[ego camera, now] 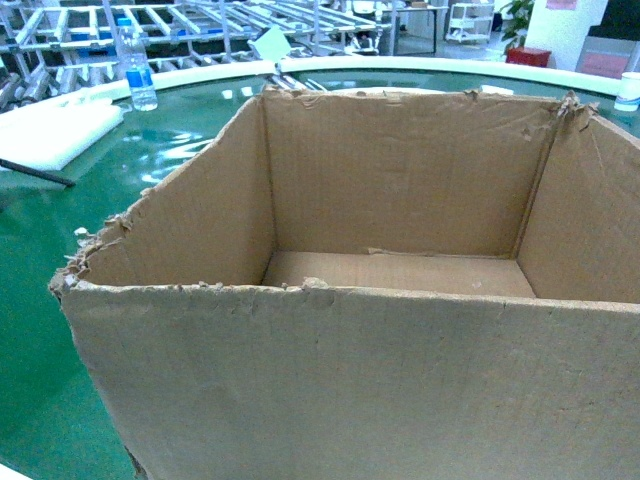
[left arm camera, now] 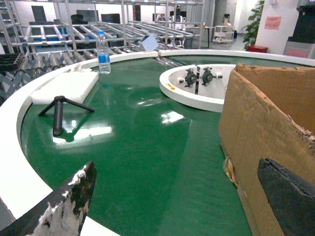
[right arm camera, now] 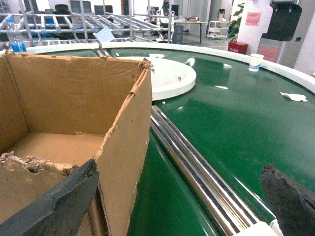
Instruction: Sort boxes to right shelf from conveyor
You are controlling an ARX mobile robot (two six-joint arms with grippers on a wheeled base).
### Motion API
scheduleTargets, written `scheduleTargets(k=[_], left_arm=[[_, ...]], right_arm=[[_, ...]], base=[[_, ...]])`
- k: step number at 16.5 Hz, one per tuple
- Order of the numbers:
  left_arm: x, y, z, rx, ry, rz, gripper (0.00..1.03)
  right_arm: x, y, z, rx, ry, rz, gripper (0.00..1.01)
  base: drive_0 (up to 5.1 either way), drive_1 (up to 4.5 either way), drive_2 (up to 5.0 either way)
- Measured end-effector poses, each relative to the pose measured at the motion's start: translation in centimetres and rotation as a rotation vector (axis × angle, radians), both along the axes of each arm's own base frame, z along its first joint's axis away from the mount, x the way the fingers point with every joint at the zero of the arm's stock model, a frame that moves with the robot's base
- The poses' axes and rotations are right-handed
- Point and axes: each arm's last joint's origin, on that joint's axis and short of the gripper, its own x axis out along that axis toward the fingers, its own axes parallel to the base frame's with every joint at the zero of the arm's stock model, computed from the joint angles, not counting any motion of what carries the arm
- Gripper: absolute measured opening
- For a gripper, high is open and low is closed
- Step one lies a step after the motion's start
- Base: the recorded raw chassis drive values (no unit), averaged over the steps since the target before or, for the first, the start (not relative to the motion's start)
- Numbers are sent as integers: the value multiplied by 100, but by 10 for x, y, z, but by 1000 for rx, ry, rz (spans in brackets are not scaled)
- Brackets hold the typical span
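Observation:
A big brown cardboard box [ego camera: 400, 370] with ragged torn top edges stands open and empty on the green conveyor [ego camera: 40, 330], filling the head view. My left gripper [left arm camera: 177, 167] is open at the box's left wall [left arm camera: 256, 123], its right finger lying against the cardboard and its left finger over the belt [left arm camera: 147, 147]. On the other side, the right gripper [right arm camera: 180, 167] is open too: its left finger sits at the box's right corner [right arm camera: 123, 137], its right finger over the belt [right arm camera: 236, 118]. Steel flow racks [ego camera: 200, 25] stand behind; I cannot tell which is the right shelf.
A water bottle [left arm camera: 103, 51], a white foam slab [left arm camera: 66, 86] and a black tripod [left arm camera: 60, 110] lie on the belt to the left. Shiny metal rails [right arm camera: 197, 167] run beside the box on the right. A paper cup [right arm camera: 255, 61] and crumpled paper [right arm camera: 294, 97] sit further right.

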Motion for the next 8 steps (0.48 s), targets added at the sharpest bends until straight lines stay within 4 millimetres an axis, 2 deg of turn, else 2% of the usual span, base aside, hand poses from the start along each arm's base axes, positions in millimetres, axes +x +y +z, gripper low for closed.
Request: scheduleTargets(k=[8], left_arm=[[0, 0, 0, 0, 1, 0, 98]], right_arm=[[0, 0, 0, 0, 0, 0, 98]], base=[[0, 0, 0]])
